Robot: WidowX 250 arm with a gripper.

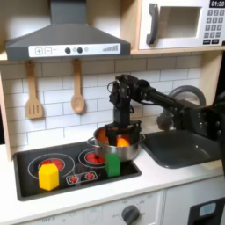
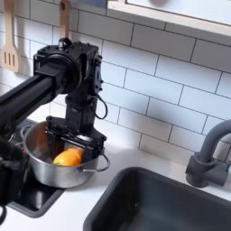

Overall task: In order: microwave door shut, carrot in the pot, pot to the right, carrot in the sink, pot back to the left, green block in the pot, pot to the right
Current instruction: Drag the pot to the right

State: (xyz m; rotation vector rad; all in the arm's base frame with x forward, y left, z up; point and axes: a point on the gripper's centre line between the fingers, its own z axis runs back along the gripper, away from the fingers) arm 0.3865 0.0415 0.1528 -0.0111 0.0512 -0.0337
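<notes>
The shiny steel pot (image 1: 104,149) (image 2: 41,171) sits at the right edge of the black stovetop. The orange carrot (image 1: 123,140) (image 2: 69,158) lies inside it. My gripper (image 1: 120,132) (image 2: 76,148) reaches straight down into the pot, open, fingers standing either side of the carrot just above it. The green block (image 1: 112,164) stands upright on the stove right in front of the pot. The microwave door (image 1: 180,24) at the upper right is shut, its grey handle on its left side in the first exterior view. The dark sink (image 1: 180,149) (image 2: 167,206) lies right of the pot.
A yellow block stands just in front of the left burner. The curved faucet (image 1: 182,93) (image 2: 213,153) rises behind the sink. A wooden spatula (image 1: 33,92) and spoon (image 1: 77,88) hang on the tiled wall under the range hood (image 1: 66,39).
</notes>
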